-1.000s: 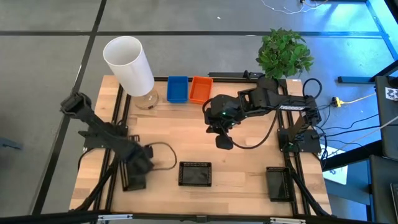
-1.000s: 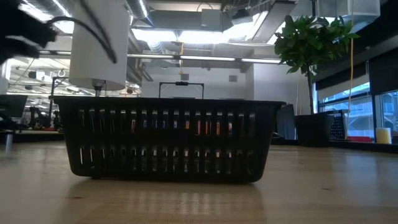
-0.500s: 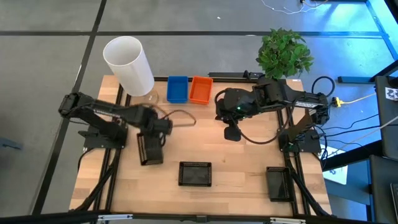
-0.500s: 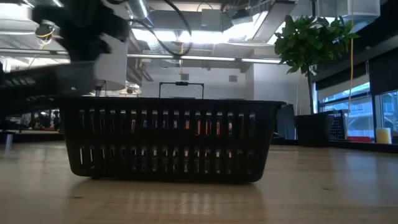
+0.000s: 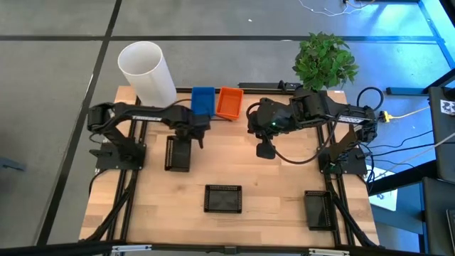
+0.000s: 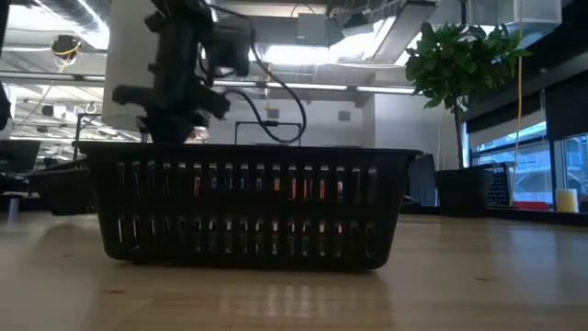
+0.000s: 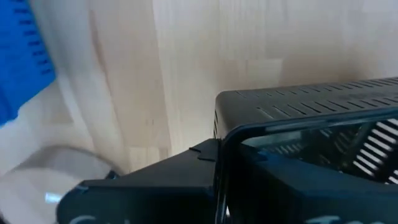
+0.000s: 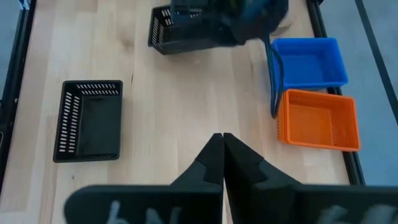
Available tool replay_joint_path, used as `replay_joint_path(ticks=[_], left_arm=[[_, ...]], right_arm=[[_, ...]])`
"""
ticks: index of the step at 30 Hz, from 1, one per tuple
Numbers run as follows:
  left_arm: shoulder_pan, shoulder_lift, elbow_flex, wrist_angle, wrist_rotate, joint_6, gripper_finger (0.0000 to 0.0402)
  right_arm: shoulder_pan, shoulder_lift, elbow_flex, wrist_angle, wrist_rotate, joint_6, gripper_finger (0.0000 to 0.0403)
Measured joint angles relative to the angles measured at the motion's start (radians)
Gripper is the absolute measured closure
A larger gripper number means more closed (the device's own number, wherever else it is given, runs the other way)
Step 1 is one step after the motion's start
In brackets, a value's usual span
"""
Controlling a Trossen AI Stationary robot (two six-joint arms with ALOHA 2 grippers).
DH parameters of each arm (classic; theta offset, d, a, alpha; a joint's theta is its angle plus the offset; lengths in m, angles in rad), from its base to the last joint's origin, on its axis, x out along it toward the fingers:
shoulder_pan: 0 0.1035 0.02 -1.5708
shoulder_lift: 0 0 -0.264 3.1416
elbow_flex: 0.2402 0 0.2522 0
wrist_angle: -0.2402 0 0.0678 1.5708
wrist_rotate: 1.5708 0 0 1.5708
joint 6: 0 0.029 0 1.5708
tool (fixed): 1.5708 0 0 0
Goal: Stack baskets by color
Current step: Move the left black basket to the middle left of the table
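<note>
Setting: robotics lab or research workshop in an open-plan industrial interior.
Evidence:
- pale wooden surface (image 5: 277,188) edged by black metal framing, two dark robot arms bolted to it;
- grey concrete floor (image 5: 57,85) with loose cables running off to one side;
- exposed ceiling ducts (image 6: 303,69) and strip lights in the low view;
- workstations and equipment in the far background;
- large windows (image 6: 542,152);
- potted green plant (image 5: 325,60) at the surface's far corner.

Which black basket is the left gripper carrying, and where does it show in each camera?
High: black basket, left of centre, below blue basket.
Low: left, partly hidden behind the near basket.
Left wrist: lower right, at left gripper.
Right wrist: top.
Shared landmark: blue basket.
</note>
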Motion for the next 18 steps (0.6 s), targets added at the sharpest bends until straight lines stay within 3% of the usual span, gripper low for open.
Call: replay_joint_path(ticks=[9,18], left_arm=[[0.022,0.077,0.0,0.057,0.012,0.028,0.0401],[0.017,0.075,0.0,0.097,0.005,0.029,0.0401]], right_arm=[[0.0,0.0,0.0,-0.005,0.0,-0.002,0.0402],[0.0,0.0,0.0,-0.008,0.0,-0.005,0.0402]])
